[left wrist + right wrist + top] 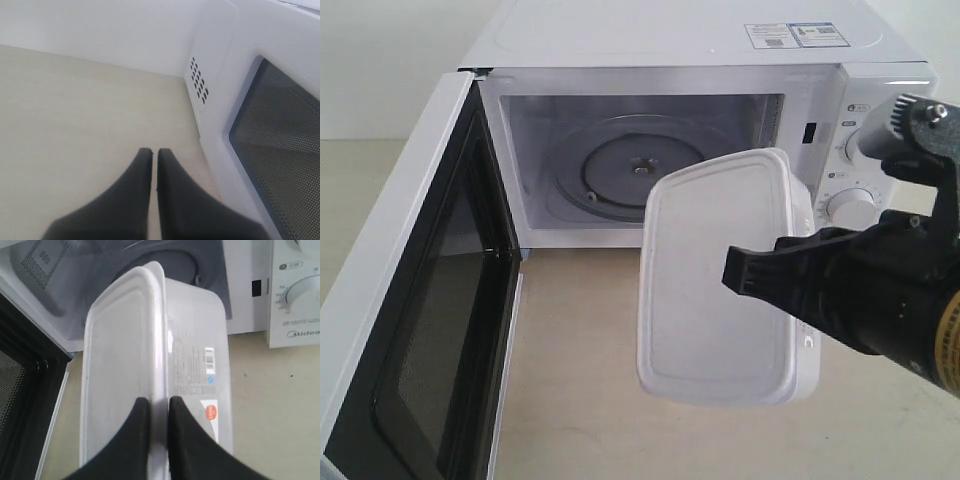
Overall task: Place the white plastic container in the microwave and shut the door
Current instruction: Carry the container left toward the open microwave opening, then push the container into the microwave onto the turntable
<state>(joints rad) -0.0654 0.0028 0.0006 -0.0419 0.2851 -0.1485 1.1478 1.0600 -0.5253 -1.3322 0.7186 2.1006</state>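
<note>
The white plastic container (715, 275) hangs tipped on its edge in the air before the open microwave (700, 120), lid facing the exterior camera. My right gripper (155, 401) is shut on the container (150, 365) at its rim, one finger on the lid, the other on the labelled side wall. The glass turntable (620, 165) lies bare inside the cavity. The door (415, 300) stands swung wide at the left. My left gripper (151, 151) is shut on nothing, low over the counter beside the door's outer face (280, 165).
Two round knobs (850, 205) sit on the microwave's control panel, just behind the right arm (880, 290). A beige counter (580, 400) stretches in front of the microwave. A white wall (100, 30) backs the counter.
</note>
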